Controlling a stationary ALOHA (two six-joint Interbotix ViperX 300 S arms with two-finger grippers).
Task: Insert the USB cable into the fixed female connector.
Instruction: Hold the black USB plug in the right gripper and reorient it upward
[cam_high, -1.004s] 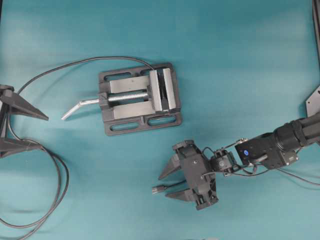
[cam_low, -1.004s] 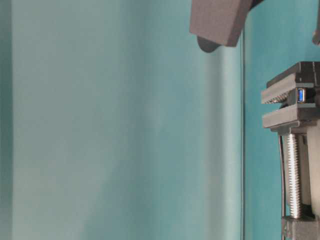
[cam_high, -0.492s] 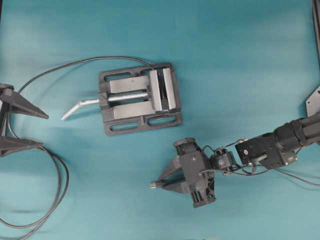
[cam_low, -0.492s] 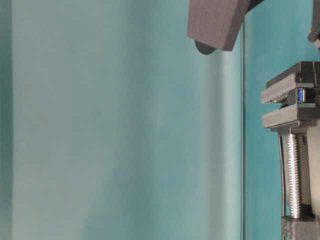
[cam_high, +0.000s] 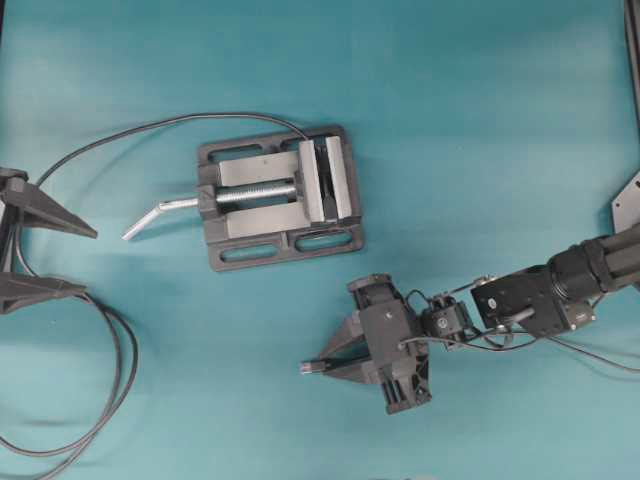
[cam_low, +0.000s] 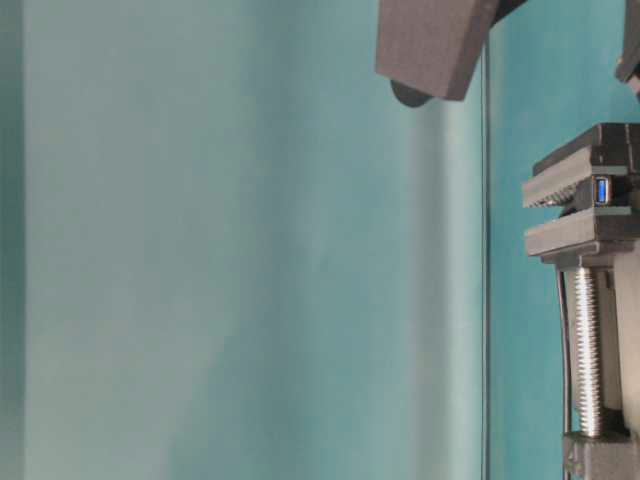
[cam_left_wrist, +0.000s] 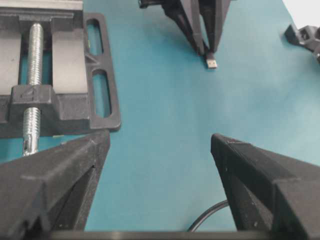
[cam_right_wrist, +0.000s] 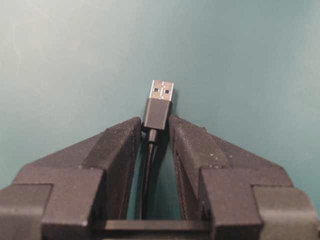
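The USB cable's black plug (cam_right_wrist: 158, 111) with its silver tip (cam_right_wrist: 162, 90) sticks out from between the fingertips of my right gripper (cam_right_wrist: 155, 122), which is shut on it. In the overhead view this gripper (cam_high: 322, 365) holds the plug (cam_high: 309, 368) low over the table, tip pointing left, below and right of the grey vise (cam_high: 280, 195). The plug also shows in the left wrist view (cam_left_wrist: 211, 62). The fixed female connector (cam_low: 602, 190), with a blue inside, sits clamped between the vise jaws. My left gripper (cam_high: 88, 262) is open and empty at the far left.
The vise's bent silver handle (cam_high: 155, 212) points left. A thin cable (cam_high: 130, 132) runs from the vise to the left. A long dark cable (cam_high: 120, 360) loops at the lower left. The right arm (cam_high: 540, 295) reaches in from the right edge.
My right gripper has closed on the plug, which lay loose between open fingers one second ago. It has shifted slightly up and left. The left gripper has not moved.
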